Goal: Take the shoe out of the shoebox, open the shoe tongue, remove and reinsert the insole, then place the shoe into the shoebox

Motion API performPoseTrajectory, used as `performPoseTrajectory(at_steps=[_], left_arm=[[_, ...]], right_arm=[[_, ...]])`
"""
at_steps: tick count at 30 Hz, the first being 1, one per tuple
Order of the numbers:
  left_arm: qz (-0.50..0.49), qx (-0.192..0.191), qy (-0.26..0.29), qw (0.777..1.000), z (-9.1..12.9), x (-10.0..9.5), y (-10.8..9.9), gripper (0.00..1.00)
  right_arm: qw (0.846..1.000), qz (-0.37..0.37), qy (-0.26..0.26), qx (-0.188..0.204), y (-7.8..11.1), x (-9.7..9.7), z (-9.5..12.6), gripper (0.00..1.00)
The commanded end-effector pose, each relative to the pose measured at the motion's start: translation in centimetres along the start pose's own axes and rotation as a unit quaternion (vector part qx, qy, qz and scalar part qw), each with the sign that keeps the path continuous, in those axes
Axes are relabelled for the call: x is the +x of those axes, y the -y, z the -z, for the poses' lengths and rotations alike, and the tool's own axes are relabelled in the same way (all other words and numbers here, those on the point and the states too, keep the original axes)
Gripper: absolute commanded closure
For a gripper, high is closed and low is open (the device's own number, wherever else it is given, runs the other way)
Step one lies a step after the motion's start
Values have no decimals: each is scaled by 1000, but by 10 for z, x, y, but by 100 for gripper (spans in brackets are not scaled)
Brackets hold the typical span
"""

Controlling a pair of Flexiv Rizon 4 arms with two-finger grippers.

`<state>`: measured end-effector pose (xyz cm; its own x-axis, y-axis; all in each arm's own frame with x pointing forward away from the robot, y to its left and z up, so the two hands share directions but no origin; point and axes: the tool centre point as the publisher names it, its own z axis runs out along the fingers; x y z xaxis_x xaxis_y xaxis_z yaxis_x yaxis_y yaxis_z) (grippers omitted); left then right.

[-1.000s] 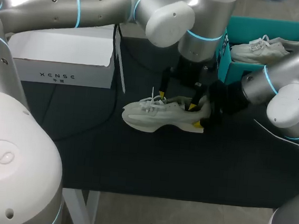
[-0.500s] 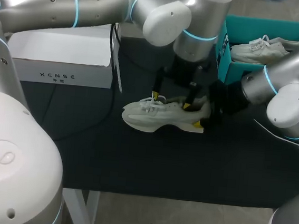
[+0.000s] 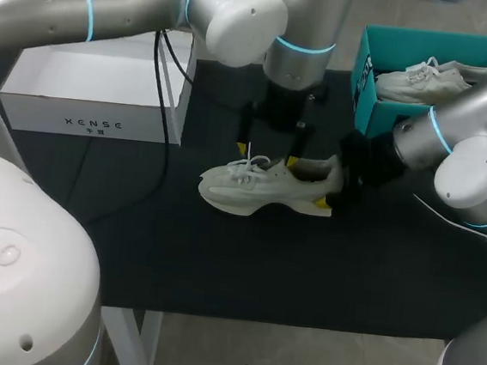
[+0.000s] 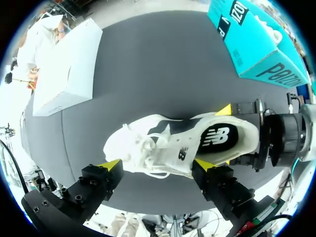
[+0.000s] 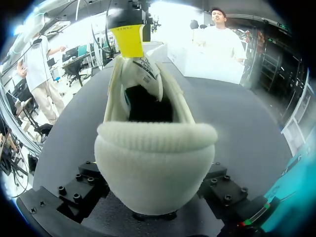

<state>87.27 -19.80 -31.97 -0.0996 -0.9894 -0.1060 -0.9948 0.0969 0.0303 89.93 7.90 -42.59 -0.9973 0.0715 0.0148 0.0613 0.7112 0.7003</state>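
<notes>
The shoe point(image 3: 265, 185) is seen lying near the middle of the tabletop point(image 3: 219, 258), toe toward the left edge. Its heel is clamped between the fingers of the right gripper point(image 3: 333, 189). The left gripper point(image 3: 267, 156) is poised over the laces, fingers spread apart and gripping nothing. A teal shoebox point(image 3: 370, 82) holding a second shoe point(image 3: 434, 80) is set at the far right corner.
</notes>
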Motion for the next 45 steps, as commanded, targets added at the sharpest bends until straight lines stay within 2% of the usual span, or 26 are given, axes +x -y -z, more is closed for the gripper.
performPoseTrajectory(at_steps=[1, 10, 19, 28, 34, 40, 45], left_arm=[[4, -2, -21, 1000, -5, -7, -2, 100], [5, -5, -55, 998, -13, 3, 4, 100], [1, -4, -95, 995, -12, 9, 9, 100], [23, 34, -198, 979, 7, -23, -2, 100], [21, 46, -254, 966, 12, -36, -11, 100], [53, 49, -265, 962, 6, -59, -19, 100], [86, 44, -250, 963, -4, -83, -23, 100]], right_arm=[[1000, 0, 1, 0, 1, -2, -5, 100], [1000, 0, 1, 0, 1, -2, -5, 100], [1000, 0, 1, 0, 1, -2, -5, 100], [1000, 0, 1, 0, 1, -2, -5, 100], [1000, 0, 1, 0, 1, -2, -5, 100], [1000, 0, 1, 0, 1, -2, -5, 100], [1000, 0, 1, 0, 1, -2, -5, 100]])
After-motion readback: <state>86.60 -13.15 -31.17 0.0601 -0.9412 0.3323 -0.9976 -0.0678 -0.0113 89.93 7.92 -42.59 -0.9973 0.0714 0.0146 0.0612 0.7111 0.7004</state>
